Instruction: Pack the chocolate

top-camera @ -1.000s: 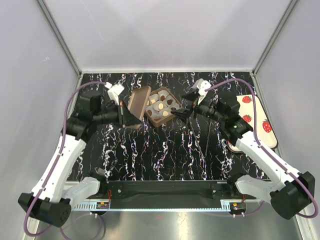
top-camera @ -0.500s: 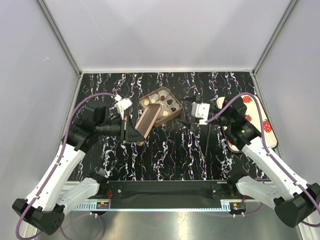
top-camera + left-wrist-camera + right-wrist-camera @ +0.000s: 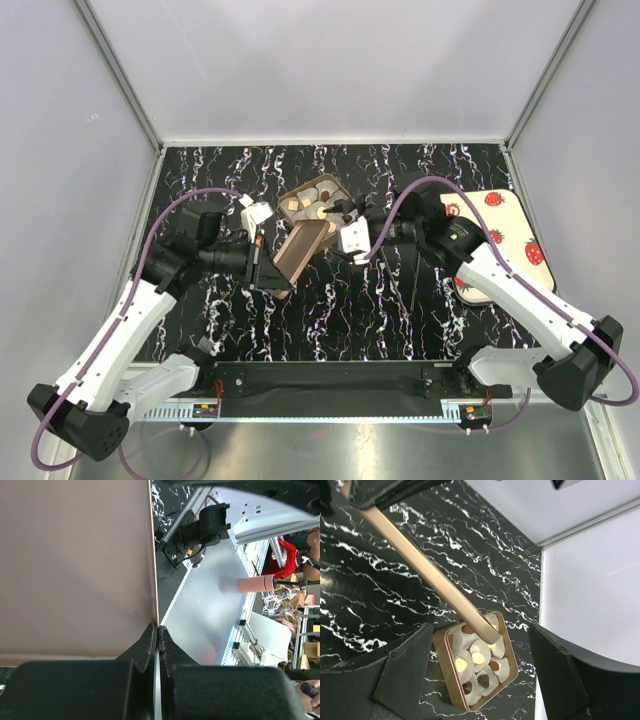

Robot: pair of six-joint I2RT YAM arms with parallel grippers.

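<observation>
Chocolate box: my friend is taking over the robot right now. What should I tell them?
Left gripper: shut on the edge of the lid, holding it tilted with its far end over the box.
Right gripper: open, holding nothing, close to the box.
Chocolates: in white paper cups inside the box, on the table. The lid hides part of one row.
Done: chocolates are in the box and the lid is lifted.
Left to do: lay the lid flat on the box, probably steadying it with the right gripper, then let go.
</observation>
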